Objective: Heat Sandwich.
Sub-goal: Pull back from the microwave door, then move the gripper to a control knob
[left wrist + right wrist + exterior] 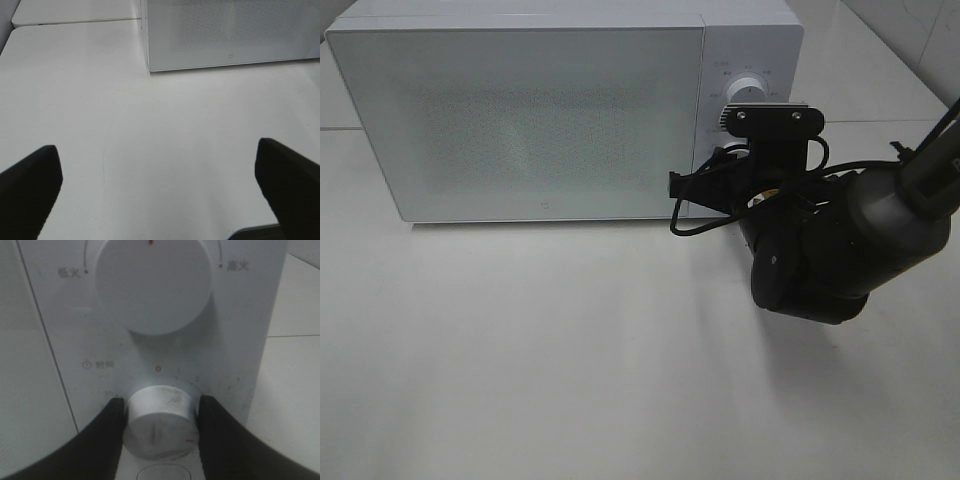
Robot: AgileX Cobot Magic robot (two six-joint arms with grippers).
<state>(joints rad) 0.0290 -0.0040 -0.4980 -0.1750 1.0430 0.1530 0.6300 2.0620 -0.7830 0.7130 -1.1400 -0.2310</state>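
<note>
Here, the right claw (161, 409) pinches the lower dial (160, 427); left claw (157, 155) spread wide.

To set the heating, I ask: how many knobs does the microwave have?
2. The upper knob is free; the lower knob, directly below it, is gripped by the right tool.

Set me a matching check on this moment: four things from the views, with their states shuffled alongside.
Things:
1. left gripper
2. right gripper
3. microwave door
4. upper knob

States:
A. closed
B. fingers pressed on both sides of the lower knob
C. free, nothing touching it
D. open above the table, holding nothing

Pairs: 1-D, 2-B, 3-A, 4-C.
</note>
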